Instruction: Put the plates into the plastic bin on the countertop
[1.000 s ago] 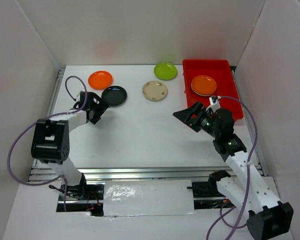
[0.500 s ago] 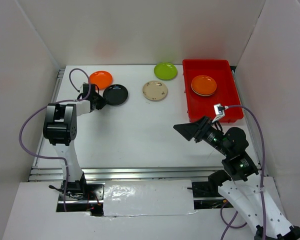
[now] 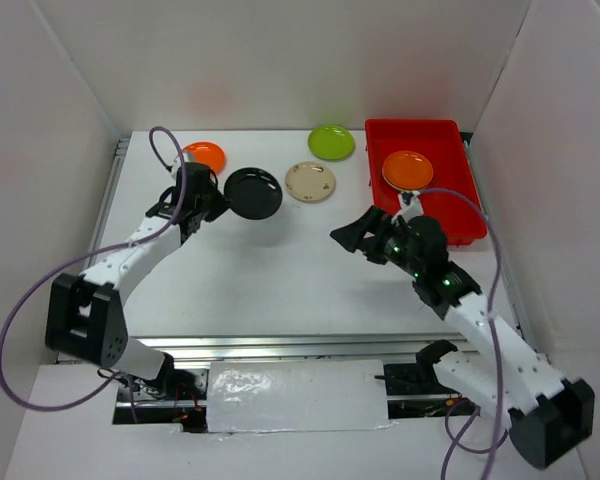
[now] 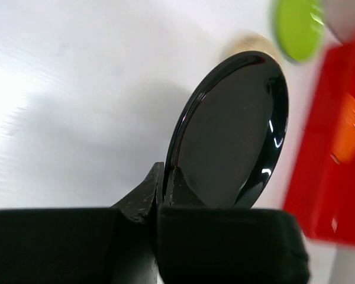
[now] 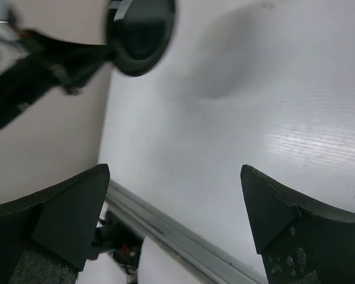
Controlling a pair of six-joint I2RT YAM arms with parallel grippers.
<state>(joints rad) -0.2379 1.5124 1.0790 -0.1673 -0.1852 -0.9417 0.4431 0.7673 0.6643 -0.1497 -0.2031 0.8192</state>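
We are looking across the white countertop point(image 3: 280, 270), with the red plastic bin point(image 3: 440, 138) lying well ahead of the left gripper point(image 3: 221, 198) and just beyond the right gripper point(image 3: 359, 227).

The left gripper's jaws are pressing shut on the near rim of the black plate point(image 3: 253, 193). The plate is sticking straight out past the fingertips, toward the cream plate point(image 3: 310, 181) and the bin. Its hollow face is turning up to the overhead camera, and it is casting a shadow well apart from itself, so it is hanging clear of the surface. Being round, it has no long axis of its own. From the wrist it is showing as a narrow oval running away from the fingers.

The right gripper is standing spread wide and gripping nothing, its fingers over bare countertop.

One orange plate point(image 3: 407, 170) is lying in the bin. Another orange plate point(image 3: 206, 155) is sitting just beside the left gripper, and a lime green plate point(image 3: 331, 141) is resting beyond the cream one.
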